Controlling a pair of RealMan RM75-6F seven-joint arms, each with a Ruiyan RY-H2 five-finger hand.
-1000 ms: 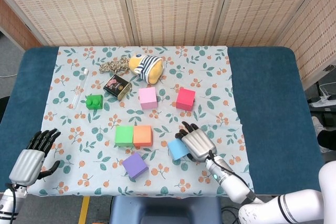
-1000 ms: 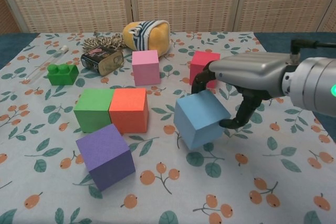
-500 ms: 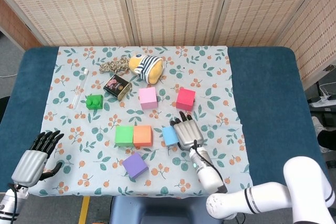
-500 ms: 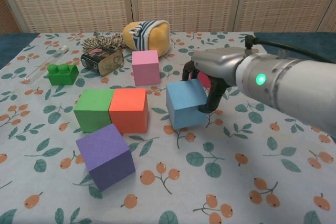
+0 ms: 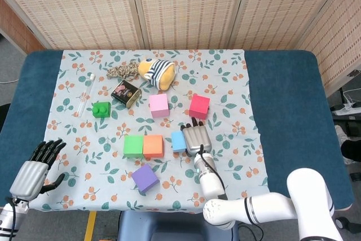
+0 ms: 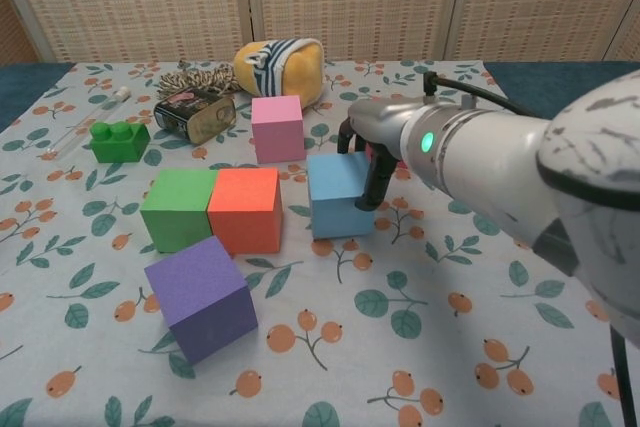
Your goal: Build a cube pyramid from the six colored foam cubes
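A green cube [image 5: 133,145] and an orange cube [image 5: 153,145] sit side by side, touching, on the flowered cloth. My right hand [image 5: 194,137] grips the blue cube [image 5: 178,140] from its right side, with fingers over its top. In the chest view the blue cube [image 6: 340,195] stands upright a small gap to the right of the orange cube [image 6: 245,209]. Nearer the front lies the purple cube [image 5: 145,178], turned at an angle. The pink cube [image 5: 158,105] and red cube [image 5: 199,106] stand further back. My left hand [image 5: 34,170] hovers empty at the front left, fingers spread.
Behind the cubes are a green toy brick [image 5: 101,109], a small dark tin [image 5: 126,93], a striped plush toy [image 5: 157,72], a coil of rope [image 5: 122,71] and a clear tube [image 5: 86,93]. Blue tabletop [image 5: 287,100] flanks the cloth on both sides.
My right hand has carried the blue cube left and away from me, from the front right to just beside the orange cube. My left hand has barely moved.
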